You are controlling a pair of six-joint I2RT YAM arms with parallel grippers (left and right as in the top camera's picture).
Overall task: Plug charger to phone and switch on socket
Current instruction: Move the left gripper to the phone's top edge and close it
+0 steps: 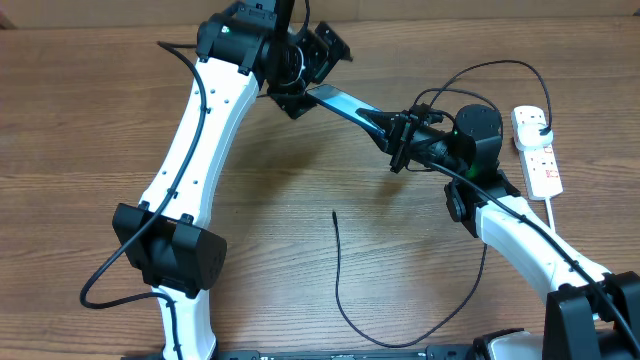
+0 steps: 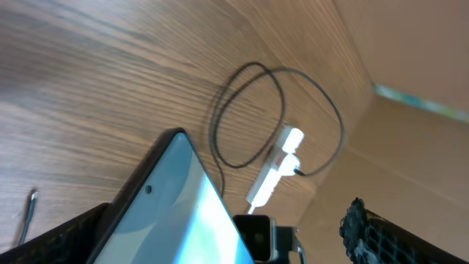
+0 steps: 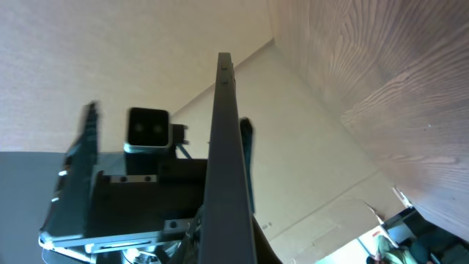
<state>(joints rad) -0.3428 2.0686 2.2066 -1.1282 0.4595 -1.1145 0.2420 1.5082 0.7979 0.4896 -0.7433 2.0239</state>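
The phone [image 1: 340,103] hangs in the air above the back of the table, its light blue screen [image 2: 183,209] lit. My right gripper [image 1: 397,135] is shut on its right end; in the right wrist view its dark edge [image 3: 223,147] rises straight out of the jaws. My left gripper [image 1: 313,78] stands open around the other end, with a gap on one side in the left wrist view. The charger's tip [image 1: 333,213] lies loose on the wood, and its thin black cable [image 1: 345,310] loops toward the front. The white socket [image 1: 538,150] lies at the right, with a white plug [image 1: 540,128] in it.
A cardboard wall [image 3: 322,169] stands behind the table. The socket's white cord [image 1: 552,215] runs toward the front beside my right arm [image 1: 520,235]. My left arm [image 1: 200,150] crosses the table's left half, and its black cable [image 1: 110,275] loops near the base.
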